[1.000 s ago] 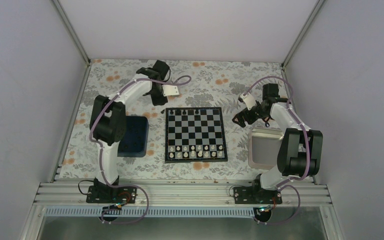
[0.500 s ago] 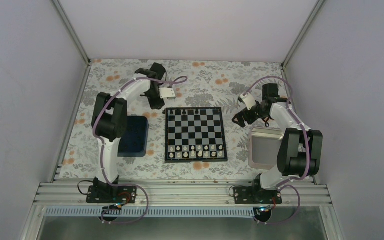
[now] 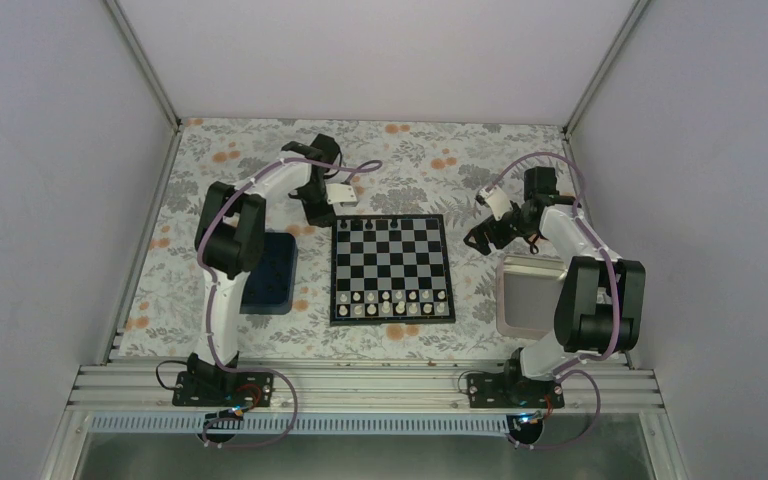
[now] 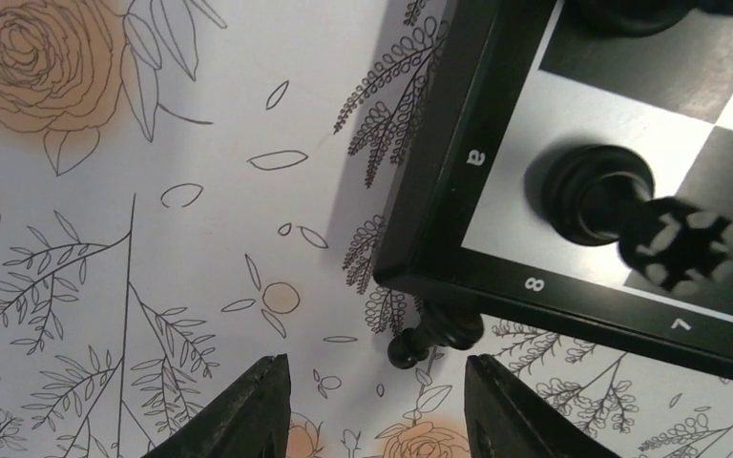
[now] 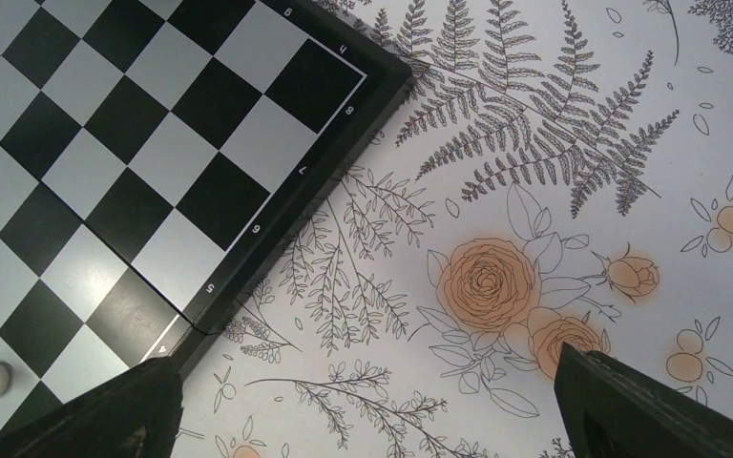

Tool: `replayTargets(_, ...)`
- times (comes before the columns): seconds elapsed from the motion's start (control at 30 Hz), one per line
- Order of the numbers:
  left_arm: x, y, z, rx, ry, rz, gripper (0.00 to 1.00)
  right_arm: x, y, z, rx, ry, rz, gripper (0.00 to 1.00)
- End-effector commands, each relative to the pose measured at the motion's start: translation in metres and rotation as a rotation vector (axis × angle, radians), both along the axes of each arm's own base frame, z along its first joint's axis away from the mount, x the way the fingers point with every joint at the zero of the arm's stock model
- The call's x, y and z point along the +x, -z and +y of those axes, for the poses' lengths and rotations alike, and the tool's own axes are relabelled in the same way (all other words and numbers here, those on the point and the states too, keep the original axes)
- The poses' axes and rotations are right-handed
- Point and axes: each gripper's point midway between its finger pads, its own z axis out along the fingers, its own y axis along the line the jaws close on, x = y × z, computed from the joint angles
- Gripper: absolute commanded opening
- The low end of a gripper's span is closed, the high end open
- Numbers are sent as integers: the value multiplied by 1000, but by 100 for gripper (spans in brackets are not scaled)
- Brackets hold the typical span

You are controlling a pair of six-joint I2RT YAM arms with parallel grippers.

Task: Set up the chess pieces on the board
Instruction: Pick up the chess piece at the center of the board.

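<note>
Left wrist: 1 piece (image 4: 436,336) off board (image 4: 458,191), L fingers (image 4: 248,410) half-open, R fingers (image 5: 105,410) wide, both empty

**Flowered table top, four things lying on it**

The table (image 3: 410,165) is covered edge to edge in a pale cloth printed with grey leaves and orange roses. The chessboard (image 3: 391,268) lies flat in the middle, square to the near edge. To its left a dark blue tray (image 3: 275,275) rests on the cloth, partly hidden under an arm. To the right sits a silver metal tray (image 3: 525,295). One black chess piece (image 4: 436,336) lies toppled on the cloth, just off the board's corner marked a and 8.
</note>
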Motion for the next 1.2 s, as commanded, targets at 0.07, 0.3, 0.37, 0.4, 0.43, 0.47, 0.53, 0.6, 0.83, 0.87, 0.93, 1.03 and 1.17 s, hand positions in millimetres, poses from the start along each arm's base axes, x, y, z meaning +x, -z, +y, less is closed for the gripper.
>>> replayTargets(0.07, 4, -1, -9, -11, -5, -6, 46, 1, 0, 2, -4, -8, -5, 100)
replayTargets(0.3, -1, -11, -11, -33, 28, -11, 45, 0, 0, 2, -5, -10, -5, 100)
replayTargets(0.37, -5, -12, -11, -40, 48, -8, 45, 0, 0, 2, -6, -11, -6, 100)
replayTargets(0.4, -6, -10, -10, -35, 55, -5, 45, 0, 0, 2, -6, -11, -6, 100)
replayTargets(0.43, -7, -7, -10, -30, 60, 0, 45, 0, 0, 2, -6, -11, -7, 100)
replayTargets(0.47, -8, -6, -9, -27, 64, 4, 44, 0, -1, 2, -5, -11, -8, 100)
replayTargets(0.53, -9, -5, -10, -41, 75, 11, 43, 0, -1, 2, -4, -11, -8, 100)
replayTargets(0.6, -9, -7, -14, -60, 87, 8, 43, 0, -1, 2, -4, -12, -8, 100)
replayTargets(0.83, -9, 0, -19, -57, 98, -1, 33, 0, -2, 2, -6, -12, -11, 100)
replayTargets(0.87, -11, 1, -19, -57, 100, 2, 29, 0, -1, 2, -6, -10, -10, 100)
replayTargets(0.93, -15, 5, -19, -43, 104, 5, 23, 0, 0, 1, -8, -9, -7, 100)
replayTargets(1.03, -19, 12, -11, -4, 103, 0, 19, 0, -1, 1, -10, -8, -10, 100)
replayTargets(1.17, -26, 16, -1, 34, 96, -2, 14, 1, -2, 1, -9, -9, -13, 100)
